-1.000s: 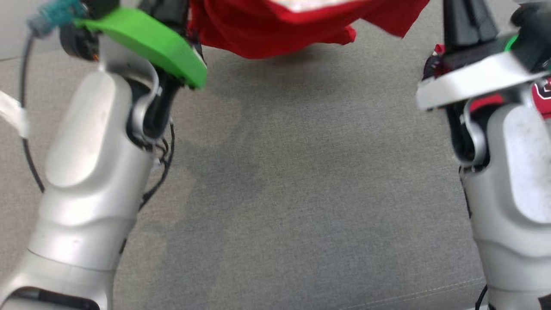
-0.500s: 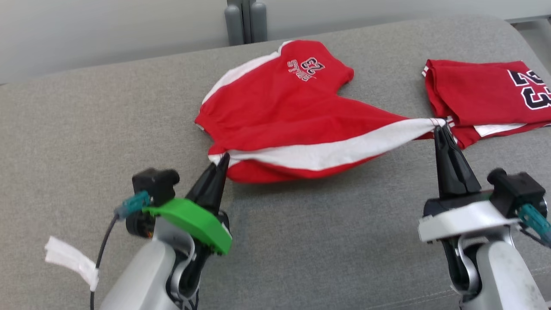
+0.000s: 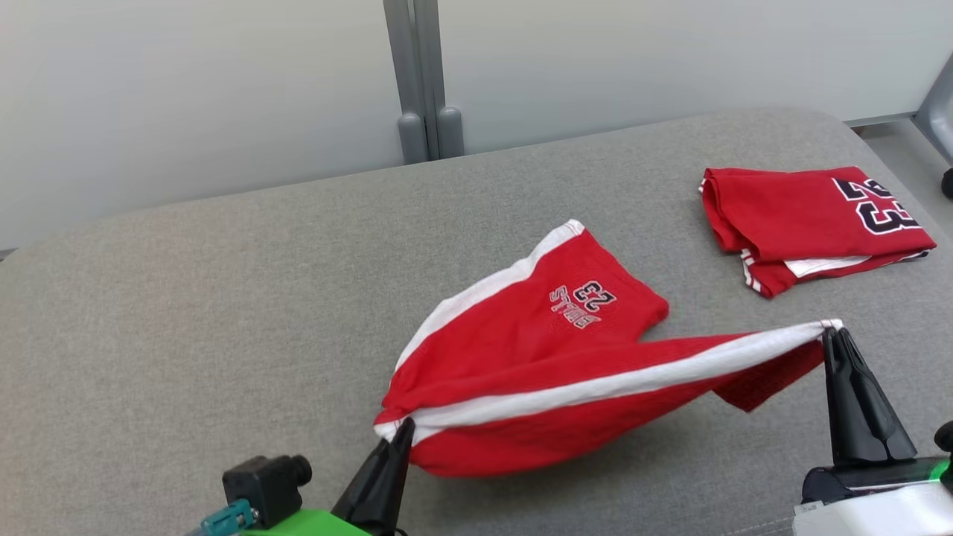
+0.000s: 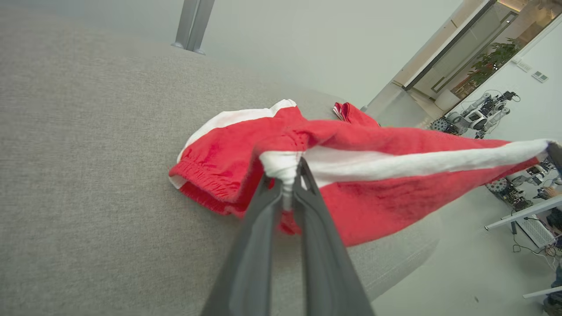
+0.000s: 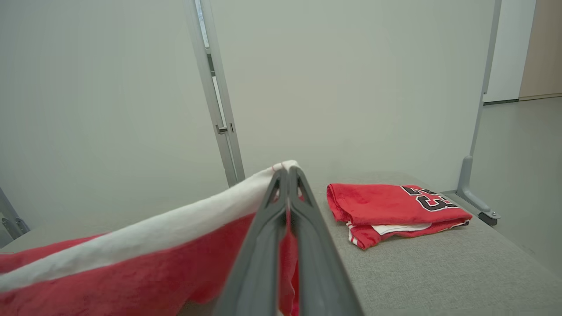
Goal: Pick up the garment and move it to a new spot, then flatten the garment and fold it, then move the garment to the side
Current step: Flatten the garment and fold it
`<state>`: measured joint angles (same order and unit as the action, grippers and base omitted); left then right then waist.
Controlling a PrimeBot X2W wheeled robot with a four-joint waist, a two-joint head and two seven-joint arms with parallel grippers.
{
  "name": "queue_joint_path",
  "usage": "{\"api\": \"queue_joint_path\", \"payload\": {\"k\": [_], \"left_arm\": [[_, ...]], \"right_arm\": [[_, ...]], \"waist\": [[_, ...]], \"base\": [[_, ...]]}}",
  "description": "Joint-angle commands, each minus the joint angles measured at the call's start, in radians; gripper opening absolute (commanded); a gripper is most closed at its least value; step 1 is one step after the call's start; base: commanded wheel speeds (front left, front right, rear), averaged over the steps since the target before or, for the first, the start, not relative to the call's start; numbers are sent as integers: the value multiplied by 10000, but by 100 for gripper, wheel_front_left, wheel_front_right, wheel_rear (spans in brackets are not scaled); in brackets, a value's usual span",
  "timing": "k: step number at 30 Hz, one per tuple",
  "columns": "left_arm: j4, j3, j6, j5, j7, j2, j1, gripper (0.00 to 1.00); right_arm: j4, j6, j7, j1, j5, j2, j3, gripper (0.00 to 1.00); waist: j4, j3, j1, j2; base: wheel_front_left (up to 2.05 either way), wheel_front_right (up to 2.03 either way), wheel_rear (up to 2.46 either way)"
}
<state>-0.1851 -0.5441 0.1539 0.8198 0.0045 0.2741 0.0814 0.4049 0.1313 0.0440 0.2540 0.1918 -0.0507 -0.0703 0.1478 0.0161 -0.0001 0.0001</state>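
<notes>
The bench [image 3: 186, 313] is a broad pad covered in grey woven cloth, with rounded far corners. Two things lie on it. Near the middle, a little to the right, the red shorts [image 3: 536, 350] rest on the cloth by their far leg, which has a white side stripe and a printed 23. Their near white-striped edge is stretched taut and raised off the cloth, with a shadow beneath. At the far right, apart from them, a folded red jersey [image 3: 797, 219] lies flat, its black 23 toward the right edge.
</notes>
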Motion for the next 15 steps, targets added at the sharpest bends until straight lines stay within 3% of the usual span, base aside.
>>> {"api": "queue_joint_path", "payload": {"k": [1,8,15], "left_arm": [[-100,1,126,135,89,24,256,0],[316,-173,401,357,314,-469,166,0],[1499,2,273,653,335,-1075,-948,0]], "right_arm": [[119,-12,19,126,79,-7,-95,0],[-802,-12,-97,-495,-132,-1,80,0],[-2927,-12,-42,-2868,-317,-5,407,0]], "waist": [[-33,-26,1,-1],[-271,-733,1,-1],[-711,-1623,1,-1]], "base": [[0,0,0],[0,0,0],[0,0,0]]}}
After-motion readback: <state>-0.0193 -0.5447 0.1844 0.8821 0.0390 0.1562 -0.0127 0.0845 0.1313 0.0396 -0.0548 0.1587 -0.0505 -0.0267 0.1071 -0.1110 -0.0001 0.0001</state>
